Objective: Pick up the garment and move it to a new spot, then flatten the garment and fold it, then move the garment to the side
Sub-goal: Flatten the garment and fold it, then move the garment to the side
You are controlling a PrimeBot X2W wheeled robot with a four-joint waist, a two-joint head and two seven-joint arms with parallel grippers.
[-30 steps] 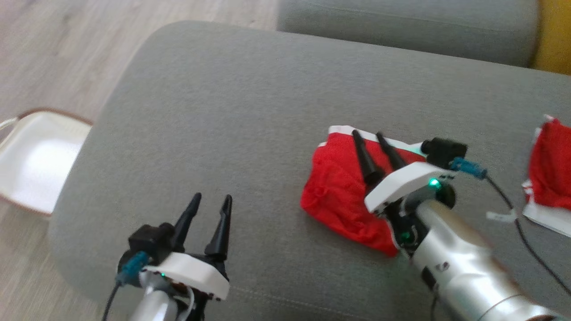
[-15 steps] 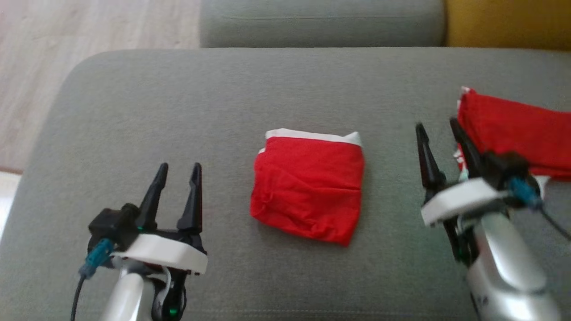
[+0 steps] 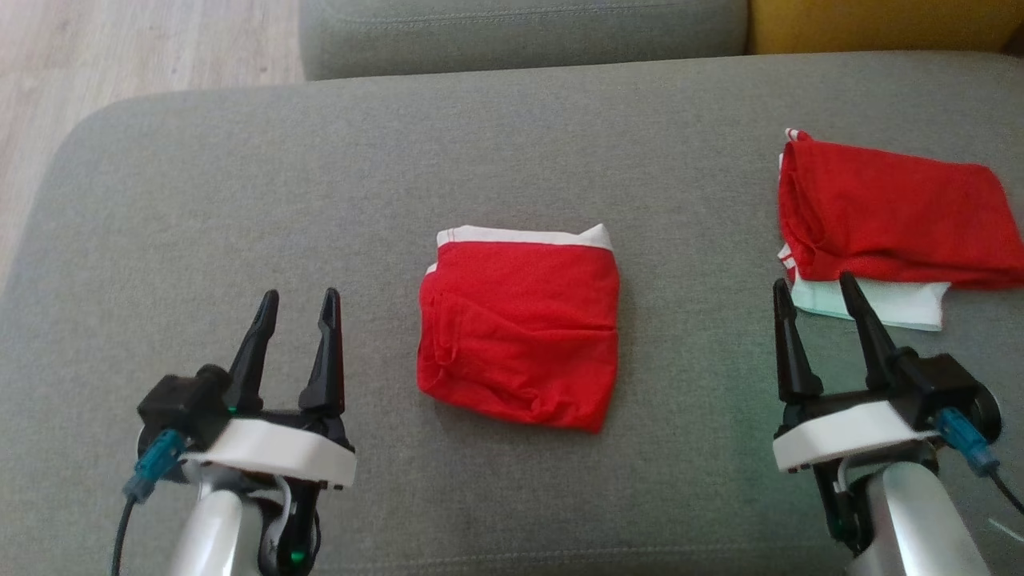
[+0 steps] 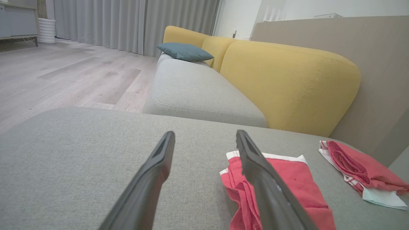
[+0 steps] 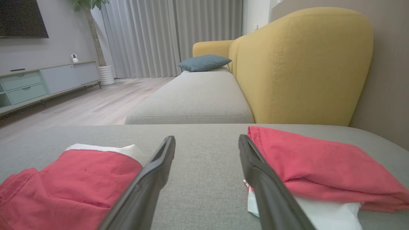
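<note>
The folded garment is seen centred on the cushion, between left gripper and right gripper — both spread, empty. Its doubled edge is best pinched deep and carried flat toward the red pile.

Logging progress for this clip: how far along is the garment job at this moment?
Nearly done, by the look of it: the red garment lies folded into a rectangle on the grey cushion. In hand: nothing; the left gripper and right gripper sit open and empty on either side of it. Left: moving it aside, perhaps toward the red pile at the right.
</note>
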